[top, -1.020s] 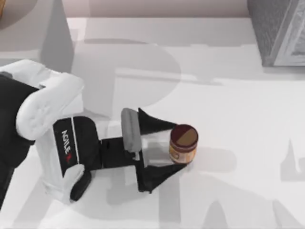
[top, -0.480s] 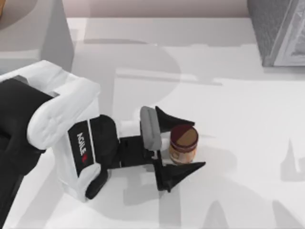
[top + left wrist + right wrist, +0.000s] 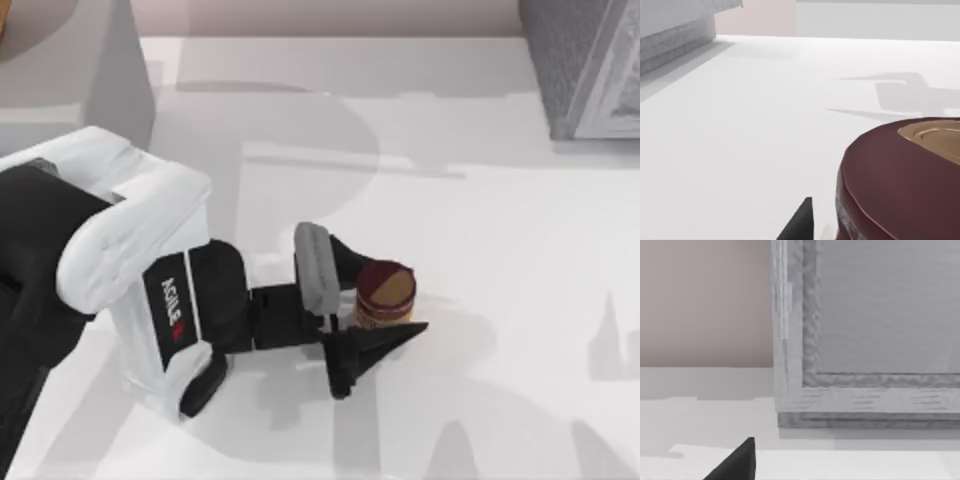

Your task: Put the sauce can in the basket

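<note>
The sauce can (image 3: pixel 386 294) stands upright on the white table, right of centre, with a maroon and tan top and an orange label. My left gripper (image 3: pixel 398 300) reaches in from the left, and its two black fingers press the can's sides, shut on it. In the left wrist view the can's maroon top (image 3: pixel 900 175) looms close, beside one black fingertip (image 3: pixel 800 222). The grey basket (image 3: pixel 585 70) sits at the table's far right corner. Its woven wall (image 3: pixel 865 340) faces the right wrist camera, with one dark fingertip (image 3: pixel 740 460) of the right gripper low in that view.
A pale grey block (image 3: pixel 75 60) stands at the far left corner behind my left arm. Open white table (image 3: pixel 480 220) lies between the can and the basket.
The left gripper's fingers have drawn together onto the can's sides. Before that the arm slid right until the can stood between them. The can has stayed in place.
</note>
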Controlling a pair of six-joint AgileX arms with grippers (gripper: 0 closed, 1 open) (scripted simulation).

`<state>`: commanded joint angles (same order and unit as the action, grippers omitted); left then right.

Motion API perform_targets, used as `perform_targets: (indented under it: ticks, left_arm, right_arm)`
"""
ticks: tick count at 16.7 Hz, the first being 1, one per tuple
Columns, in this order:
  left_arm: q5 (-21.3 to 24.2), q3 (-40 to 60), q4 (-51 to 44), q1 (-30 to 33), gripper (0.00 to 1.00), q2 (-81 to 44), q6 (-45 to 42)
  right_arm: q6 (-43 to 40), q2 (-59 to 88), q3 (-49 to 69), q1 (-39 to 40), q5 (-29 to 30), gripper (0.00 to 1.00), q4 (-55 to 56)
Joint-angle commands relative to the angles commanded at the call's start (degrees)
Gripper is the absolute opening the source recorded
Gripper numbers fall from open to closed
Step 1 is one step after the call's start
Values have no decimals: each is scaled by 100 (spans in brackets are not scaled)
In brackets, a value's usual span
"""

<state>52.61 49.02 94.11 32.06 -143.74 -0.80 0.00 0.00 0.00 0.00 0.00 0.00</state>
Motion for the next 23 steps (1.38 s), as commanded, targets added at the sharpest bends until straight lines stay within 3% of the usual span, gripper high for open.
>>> perform_targets:
  ticks: [6, 17, 23]
  left_arm:
    - [0, 0, 0, 0, 2, 0, 0]
    - [27, 3, -10, -19, 0, 50, -13]
    - [618, -215, -619, -380, 0, 1426, 53]
  right_arm:
    - [0, 0, 0, 0, 0, 100, 0]
    - [0, 0, 0, 0, 0, 100, 0]
    - [0, 0, 0, 0, 0, 100, 0]
